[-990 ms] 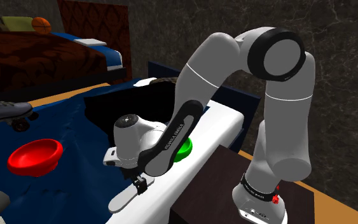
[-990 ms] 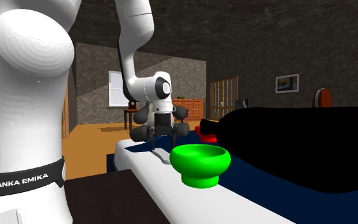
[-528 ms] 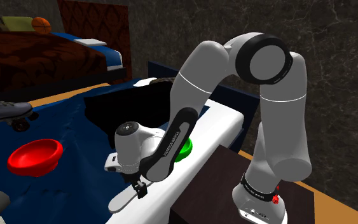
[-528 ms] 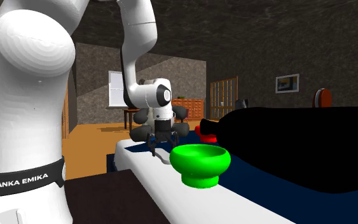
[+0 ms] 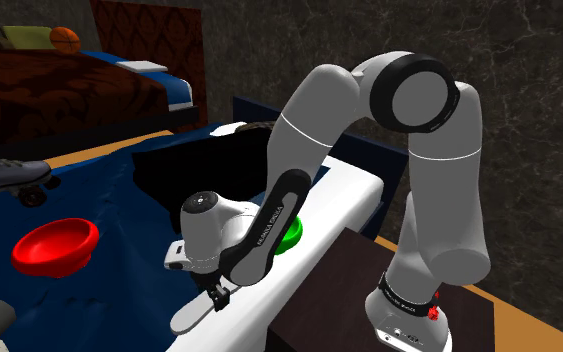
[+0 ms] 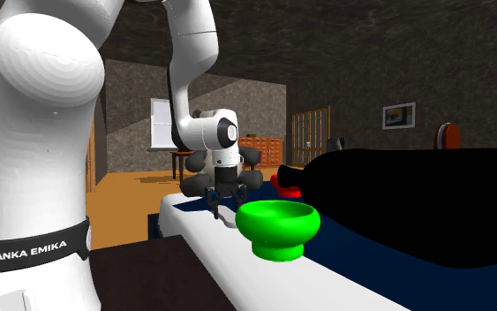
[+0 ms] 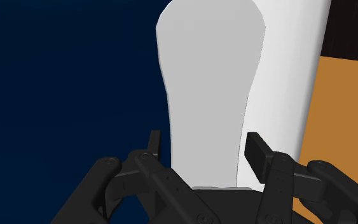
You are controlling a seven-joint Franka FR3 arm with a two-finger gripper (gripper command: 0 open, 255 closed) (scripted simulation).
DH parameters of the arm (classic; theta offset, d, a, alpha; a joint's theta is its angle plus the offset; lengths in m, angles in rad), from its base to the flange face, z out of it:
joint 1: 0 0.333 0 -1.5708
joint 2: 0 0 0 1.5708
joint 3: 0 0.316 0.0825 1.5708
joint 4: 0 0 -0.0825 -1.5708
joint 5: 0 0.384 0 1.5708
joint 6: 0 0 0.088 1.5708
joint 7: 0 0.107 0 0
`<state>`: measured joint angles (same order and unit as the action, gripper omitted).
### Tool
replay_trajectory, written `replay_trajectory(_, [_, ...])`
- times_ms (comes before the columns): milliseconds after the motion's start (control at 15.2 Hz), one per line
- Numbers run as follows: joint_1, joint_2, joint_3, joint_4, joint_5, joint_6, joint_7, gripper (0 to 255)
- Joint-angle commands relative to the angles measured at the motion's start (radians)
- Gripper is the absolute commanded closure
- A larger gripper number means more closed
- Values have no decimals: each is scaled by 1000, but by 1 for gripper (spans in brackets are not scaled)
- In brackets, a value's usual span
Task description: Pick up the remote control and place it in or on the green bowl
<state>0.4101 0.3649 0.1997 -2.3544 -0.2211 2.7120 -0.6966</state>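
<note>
The all-black two-finger gripper (image 5: 219, 293) is down low over a long white ledge (image 5: 341, 196), pointing at the surface, with its fingers (image 7: 153, 144) apart and standing one on each side of the narrow end of the pale grey, paddle-shaped remote control (image 7: 209, 83). In the wrist view one finger sits right at the remote's edge while the other shows a thin gap, so the remote is straddled, not clasped. The remote lies flat on the white ledge, along the side that meets the dark blue cover (image 7: 63, 83), its wider end pointing away from the gripper. In the shoulder view it runs down towards that view's lower left from under the hand. The glossy green footed bowl (image 6: 278, 225) stands upright on the same ledge. In the shoulder view it is partly hidden behind the white forearm and lies nearer the dark brown box stand (image 5: 334, 300) than the remote does. In the second exterior view the gripper hangs just behind the bowl's rim. A shallow red bowl (image 5: 56, 245) rests on the blue cover, well apart from the remote, with a dark roller skate (image 5: 4, 175) beyond it.
</note>
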Motion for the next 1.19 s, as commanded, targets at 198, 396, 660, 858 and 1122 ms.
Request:
replay_trajectory(198, [0, 0, 0, 0, 0, 0, 0, 255])
replay_trajectory(396, [0, 0, 0, 0, 0, 0, 0, 255])
replay_trajectory(660, [-15, -54, 20, -8, 29, -45, -22, 255])
replay_trajectory(858, [-24, -93, 33, -11, 51, -80, -38, 255])
replay_trajectory(1122, [-33, -144, 48, -12, 80, -128, -60, 255])
